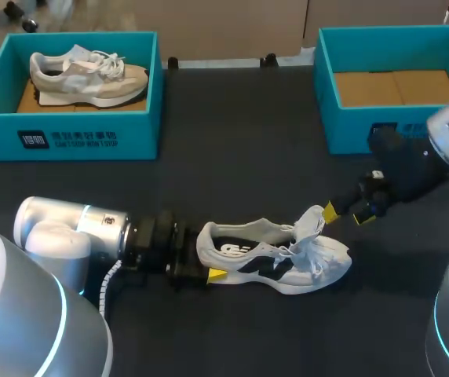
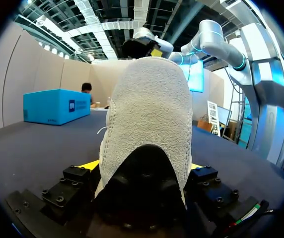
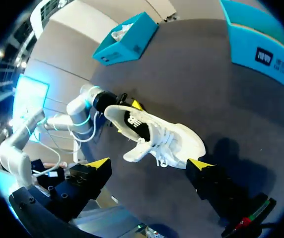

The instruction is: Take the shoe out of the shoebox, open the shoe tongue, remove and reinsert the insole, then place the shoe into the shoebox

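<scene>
A white shoe (image 1: 275, 255) with black side panels lies on the dark table, toe to the right, its tongue (image 1: 312, 220) standing up. My left gripper (image 1: 209, 253) is shut on the heel; in the left wrist view the heel (image 2: 149, 109) fills the space between its fingers (image 2: 90, 164). My right gripper (image 1: 346, 214) hovers just right of the tongue with its fingers wide open and nothing between them. In the right wrist view the shoe (image 3: 152, 134) lies ahead of that gripper (image 3: 147, 163), with the tongue (image 3: 133, 153) nearest to it.
A teal shoebox (image 1: 67, 137) at the back left holds a beige shoe (image 1: 91, 75). A second teal shoebox (image 1: 342, 129) at the back right shows only its cardboard floor. Bare dark table lies between the boxes and in front of the shoe.
</scene>
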